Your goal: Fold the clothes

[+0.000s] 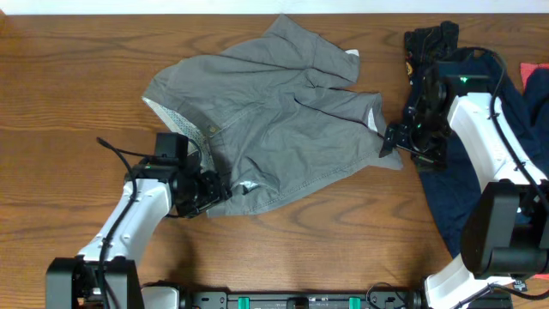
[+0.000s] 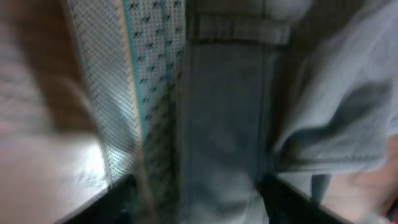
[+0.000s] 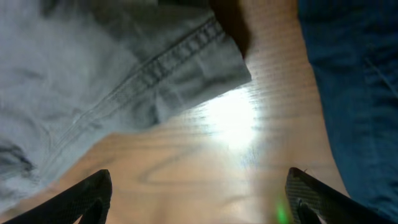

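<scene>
The olive-grey shorts lie spread and rumpled in the middle of the wooden table. Their pale patterned waistband lining is turned out at the left. My left gripper is at the shorts' near-left edge. In the left wrist view its fingers are apart, with the grey cloth and the lining lying between them. My right gripper is at the right leg's hem. In the right wrist view it is open and empty over bare wood, with the hem corner just ahead.
A dark navy garment lies at the right under the right arm, and it also shows in the right wrist view. A black item is at the back right. A red cloth is at the right edge.
</scene>
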Available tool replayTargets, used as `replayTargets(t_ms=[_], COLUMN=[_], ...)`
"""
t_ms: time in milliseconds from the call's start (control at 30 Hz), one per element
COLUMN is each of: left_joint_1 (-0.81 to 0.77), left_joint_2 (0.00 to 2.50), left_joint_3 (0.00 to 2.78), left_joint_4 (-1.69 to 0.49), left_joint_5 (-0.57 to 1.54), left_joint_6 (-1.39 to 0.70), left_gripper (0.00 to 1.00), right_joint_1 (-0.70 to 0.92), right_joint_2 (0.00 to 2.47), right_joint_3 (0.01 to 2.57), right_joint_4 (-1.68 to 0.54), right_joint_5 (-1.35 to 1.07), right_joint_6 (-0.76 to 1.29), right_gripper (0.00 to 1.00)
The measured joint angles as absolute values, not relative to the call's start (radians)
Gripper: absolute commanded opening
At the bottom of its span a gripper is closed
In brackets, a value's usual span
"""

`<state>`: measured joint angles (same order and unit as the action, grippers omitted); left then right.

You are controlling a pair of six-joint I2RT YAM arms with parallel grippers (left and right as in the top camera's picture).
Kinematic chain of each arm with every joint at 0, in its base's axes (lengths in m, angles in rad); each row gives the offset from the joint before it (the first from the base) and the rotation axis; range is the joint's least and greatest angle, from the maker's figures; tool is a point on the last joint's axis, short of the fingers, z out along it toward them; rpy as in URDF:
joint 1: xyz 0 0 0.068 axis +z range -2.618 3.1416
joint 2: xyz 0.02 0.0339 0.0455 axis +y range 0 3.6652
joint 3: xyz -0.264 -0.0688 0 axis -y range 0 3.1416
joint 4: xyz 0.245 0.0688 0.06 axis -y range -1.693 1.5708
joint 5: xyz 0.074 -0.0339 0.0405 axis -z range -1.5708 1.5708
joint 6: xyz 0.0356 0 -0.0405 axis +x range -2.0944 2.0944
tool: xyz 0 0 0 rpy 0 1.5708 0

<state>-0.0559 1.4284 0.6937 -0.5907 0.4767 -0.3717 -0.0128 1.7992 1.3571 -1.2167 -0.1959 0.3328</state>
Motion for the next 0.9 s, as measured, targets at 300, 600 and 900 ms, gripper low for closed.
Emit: replayTargets(t_ms=[300, 600, 900], left_joint_1=[-0.012, 0.17, 0.18], left_joint_2=[1.421, 1.278, 1.262], left_joint_3=[0.704, 0.704, 0.704], left_joint_4=[-0.952, -0.999, -0.967], left_joint_5=[0.578, 0.353, 0.268], left_joint_6=[-0.34, -0.386, -0.396], left_gripper=[0.06, 0.06, 0.06], right_joint_1=[-0.014, -0.02, -0.007], right_joint_2=[1.798, 1.798, 1.803], right_joint_3=[1.25, 1.247, 1.247], right_joint_4=[-1.049, -0.868, -0.724], right_joint_5=[-0.16, -0.173, -0.161], right_joint_6=[0.385, 0.337, 0.273], right_gripper=[0.88, 0.69, 0.52])
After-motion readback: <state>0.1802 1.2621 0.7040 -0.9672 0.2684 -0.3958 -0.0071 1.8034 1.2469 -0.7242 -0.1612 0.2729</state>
